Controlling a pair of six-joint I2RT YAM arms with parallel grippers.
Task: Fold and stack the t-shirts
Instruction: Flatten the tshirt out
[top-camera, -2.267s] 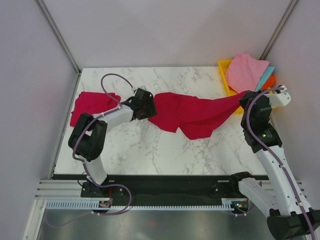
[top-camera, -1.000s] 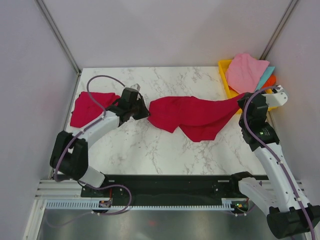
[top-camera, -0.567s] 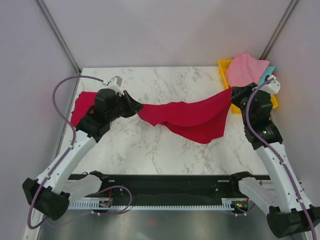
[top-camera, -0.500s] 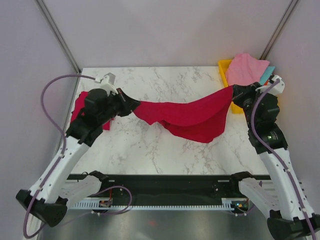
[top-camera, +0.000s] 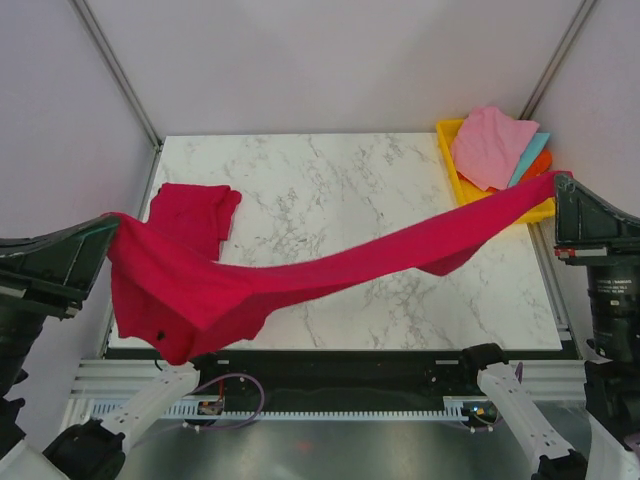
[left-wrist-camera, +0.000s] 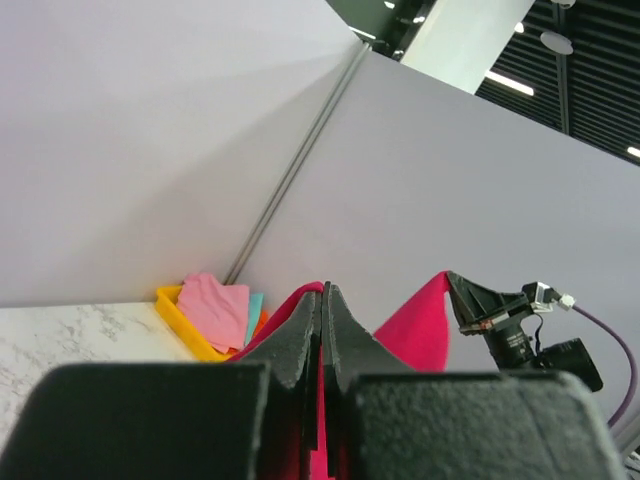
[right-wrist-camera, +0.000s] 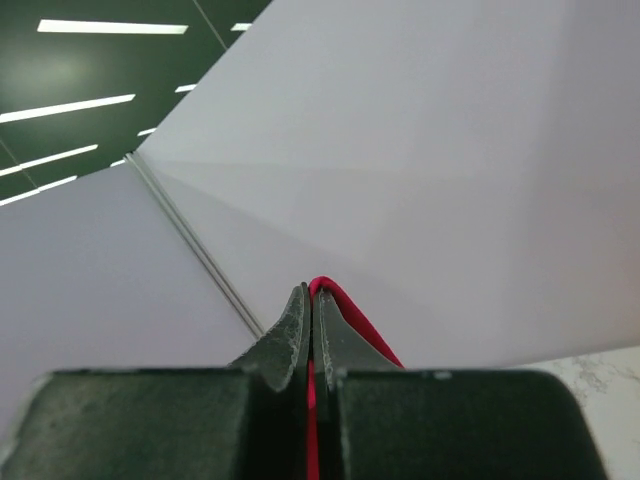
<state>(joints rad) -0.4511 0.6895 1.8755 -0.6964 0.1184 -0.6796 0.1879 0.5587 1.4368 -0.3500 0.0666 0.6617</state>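
While the left fingers (left-wrist-camera: 321, 300) and right fingers (right-wrist-camera: 311, 300) are pinched closed on its ends, the t-shirt (top-camera: 330, 275) hangs stretched above the tabletop (top-camera: 340, 180); thin pinches may slip, dropping it crumpled.

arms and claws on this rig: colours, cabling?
White tubular links with black joint housings on the left arm and right arm. The left claw and right claw: matte black, two fingers tapering to thin tips, grainy black body behind. Thin purple cable trails off the right wrist. Small pale markings visible on the right claw's body.
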